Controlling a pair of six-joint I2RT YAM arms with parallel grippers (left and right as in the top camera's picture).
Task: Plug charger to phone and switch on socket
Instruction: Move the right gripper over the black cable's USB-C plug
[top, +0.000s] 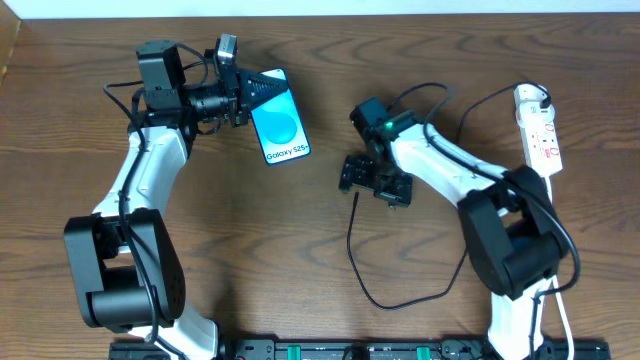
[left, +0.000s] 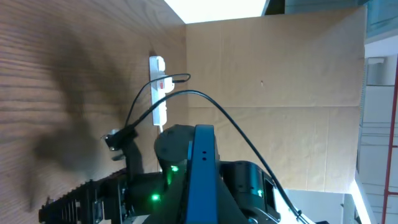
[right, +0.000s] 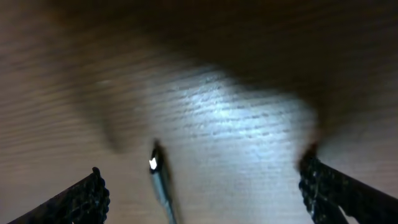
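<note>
Overhead, left tool (top: 240, 95): closed on the upper-left edge of the phone (top: 277, 120), whose blue screen faces up.
Overhead, right tool (top: 375, 183): spread wide, low over the bench (top: 300, 270), with the charger (top: 352, 240) tip just beside it.
Overhead, charger: its thin black cable loops from that tip toward the near edge, then passes behind the right arm.
Overhead, socket (top: 538, 125): lies at the far right, well apart from the phone.
Left wrist, phone (left: 202, 168): a blue slab seen edge-on, close to the lens (held).
Left wrist, socket (left: 159, 93): white, far across the bench.
Right wrist, fingers (right: 87, 199): stand far apart.
Right wrist, charger (right: 158, 177): its tip lies on the wood between the fingers, touching neither.
</note>
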